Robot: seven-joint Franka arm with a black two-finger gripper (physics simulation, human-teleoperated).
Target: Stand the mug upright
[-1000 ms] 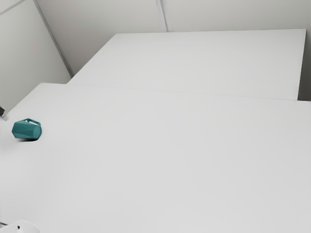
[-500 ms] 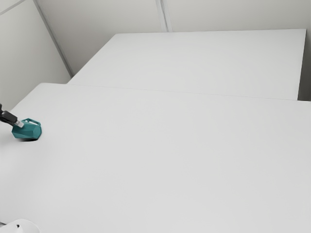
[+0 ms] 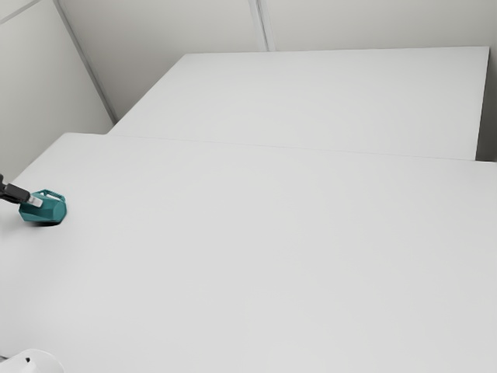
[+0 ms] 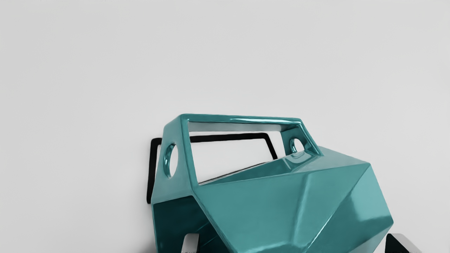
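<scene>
1. One pair of black jaws (image 3: pixel 36 201) is at the mug, at the exterior view's left end of the counter (image 3: pixel 256 256). They stand apart: one fingertip (image 4: pixel 191 243) by the mug's open mouth, the other (image 4: pixel 400 243) just beside its closed end, with no clamp on it visible.
2. The teal mug (image 3: pixel 49 211) lies on its side on the counter, its handle (image 4: pixel 242 118) standing out from its body, so the upright pose is not met.
3. Reaching the mug looks accomplished, I judge. Left to do: get a firm hold, tip it onto its base, let go and leave it standing steadily.
</scene>
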